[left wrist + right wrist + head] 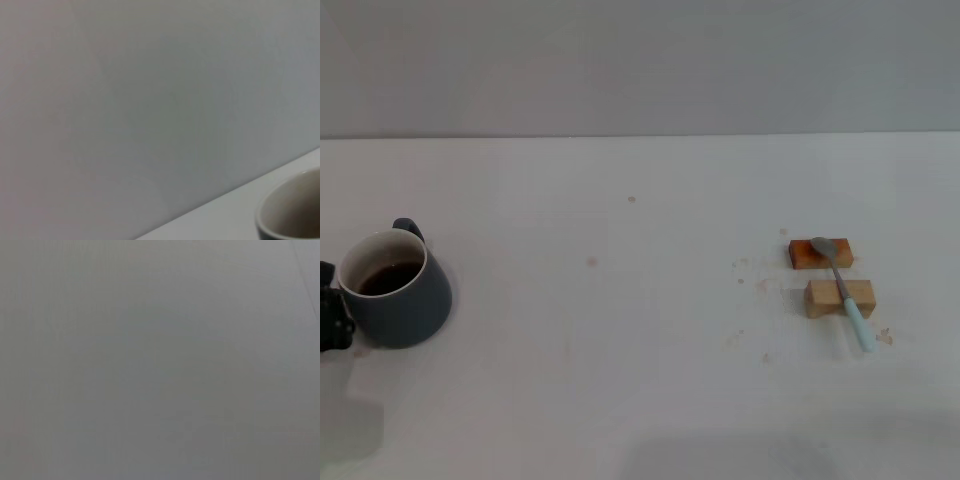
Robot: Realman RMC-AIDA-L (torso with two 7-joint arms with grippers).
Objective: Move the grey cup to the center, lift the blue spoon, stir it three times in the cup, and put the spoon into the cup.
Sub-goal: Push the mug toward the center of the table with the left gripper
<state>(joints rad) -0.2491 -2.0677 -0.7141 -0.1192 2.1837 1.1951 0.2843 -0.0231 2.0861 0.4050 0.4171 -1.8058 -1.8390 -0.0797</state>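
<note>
The grey cup [400, 290] stands on the white table at the far left, with dark brown liquid inside and its handle toward the back. Its rim also shows in the left wrist view [290, 210]. My left gripper [330, 318] is at the left edge of the head view, right beside the cup's left side; only a dark part of it shows. The blue spoon [842, 288] lies at the right across two small wooden blocks, its metal bowl on the far block and its pale blue handle pointing toward the near edge. My right gripper is out of view.
A reddish-brown wooden block [806, 255] and a lighter wooden block [823, 299] lie under the spoon. Small crumbs and stains dot the table [640, 330] around them. A grey wall stands behind the table.
</note>
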